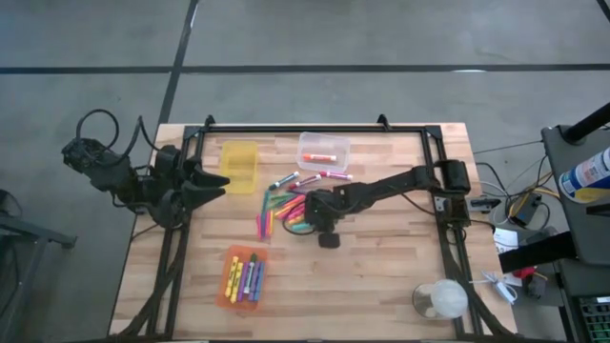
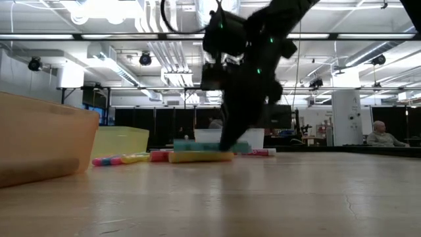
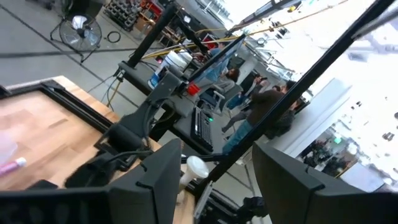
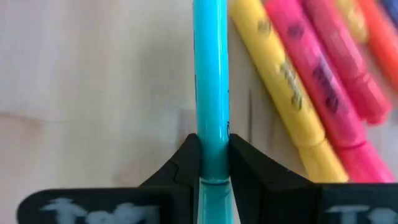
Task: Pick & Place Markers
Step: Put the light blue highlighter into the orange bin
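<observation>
One teal marker (image 4: 210, 81) pinched by the right gripper (image 4: 214, 163) at mid-table.

High view: the right gripper (image 1: 307, 211) sits at frame centre over the loose markers (image 1: 283, 206), between the clear bin (image 1: 325, 151) above and the orange bin (image 1: 244, 277) at lower left; the left gripper (image 1: 212, 181) waits at left beside the yellow bin (image 1: 239, 164), fingers spread and empty. Low view: that pile (image 2: 177, 156) lies mid-frame on the table (image 2: 263, 197) under the dark arm. Left wrist view: mostly the room. Right wrist view: both pads clamp the teal barrel, with yellow and pink markers (image 4: 311, 81) just beside at right. The grip looks near one end, so I judge lifting could tilt or drop it, or drag neighbours along.
</observation>
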You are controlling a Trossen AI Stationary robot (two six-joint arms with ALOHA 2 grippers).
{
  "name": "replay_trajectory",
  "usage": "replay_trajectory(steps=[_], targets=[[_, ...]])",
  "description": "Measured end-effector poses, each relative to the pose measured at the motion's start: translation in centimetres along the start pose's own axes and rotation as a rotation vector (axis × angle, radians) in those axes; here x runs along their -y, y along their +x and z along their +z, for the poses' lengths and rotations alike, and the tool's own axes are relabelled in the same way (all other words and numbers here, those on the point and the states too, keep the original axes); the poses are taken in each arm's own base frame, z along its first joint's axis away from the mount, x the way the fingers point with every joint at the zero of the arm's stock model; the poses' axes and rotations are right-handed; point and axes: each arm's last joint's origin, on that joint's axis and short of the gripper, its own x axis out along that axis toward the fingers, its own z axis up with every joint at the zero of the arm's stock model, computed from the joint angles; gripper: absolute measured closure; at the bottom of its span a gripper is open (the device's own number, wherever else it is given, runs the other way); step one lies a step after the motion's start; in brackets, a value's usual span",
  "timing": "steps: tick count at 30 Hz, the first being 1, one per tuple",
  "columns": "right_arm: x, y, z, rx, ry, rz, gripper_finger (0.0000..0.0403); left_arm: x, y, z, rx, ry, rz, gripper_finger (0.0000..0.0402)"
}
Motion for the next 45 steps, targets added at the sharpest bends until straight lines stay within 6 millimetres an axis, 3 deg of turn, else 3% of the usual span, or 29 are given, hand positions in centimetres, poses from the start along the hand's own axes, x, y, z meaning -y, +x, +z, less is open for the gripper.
replay_trajectory(steps=[6,13,30,37,45], targets=[[-0.9,-2.4,1.8,0.011,0.000,0.018,0.0349,0.0,0.3,-0.4,-0.020,0.176,0.014,0.0209],[-2.2,-6.6,5.2,0.164,0.107,0.034,0.0349,0.0,1.1,-1.2,-0.048,0.324,0.048,0.0209],[-3.7,-15.4,12.0,0.503,0.113,0.075,0.0349,-0.6,-0.1,0.1,0.063,0.377,0.163,0.0209],[-3.9,-17.4,13.0,0.573,0.090,0.063,0.0349,-0.6,-0.1,0.2,0.070,0.374,0.169,0.0209],[-3.9,-18.0,13.3,0.599,0.079,0.063,0.0349,-0.6,-0.2,0.3,0.076,0.373,0.178,0.0209]])
